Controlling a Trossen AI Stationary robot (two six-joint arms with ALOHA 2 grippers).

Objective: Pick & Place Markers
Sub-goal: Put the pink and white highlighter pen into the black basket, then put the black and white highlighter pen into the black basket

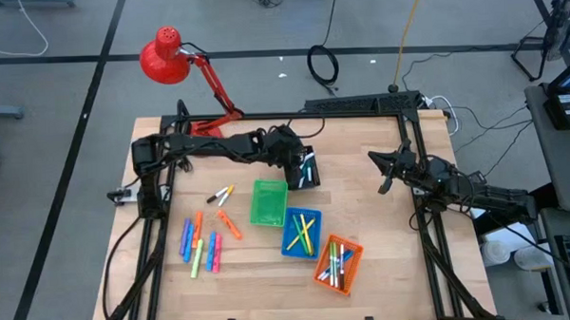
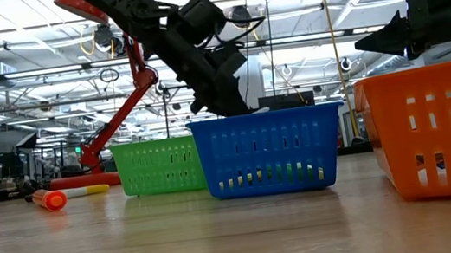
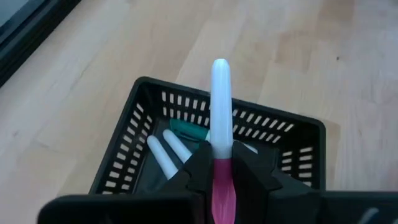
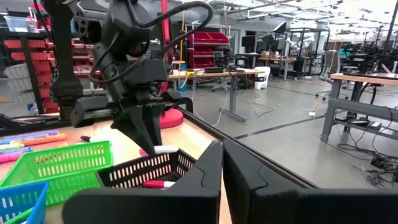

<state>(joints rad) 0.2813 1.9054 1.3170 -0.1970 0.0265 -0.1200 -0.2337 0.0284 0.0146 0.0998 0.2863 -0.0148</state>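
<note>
White-bodied with a pink cap, a marker (image 3: 220,118) sits pinched between the closed fingers of the left gripper (image 3: 221,163), held directly over the black basket (image 3: 127,163), seemingly so that it will drop among the white markers already lying inside. The right gripper (image 4: 222,163) waits at the table's right side, fingers pressed together and holding nothing. Three more baskets run in a diagonal line towards the front of the pale wooden table (image 1: 393,270): the green basket (image 1: 268,203), apparently empty from overhead, the blue basket (image 1: 300,233) and the orange basket (image 1: 338,264), the last two each holding several markers, which suggests sorting is under way. Loose markers (image 1: 201,247) lie scattered on the table's left side, well apart from the baskets and not yet collected. A red desk lamp (image 1: 164,56) leans out from the back edge. Beyond lies a workshop hall with benches, red bins and ceiling lights.
</note>
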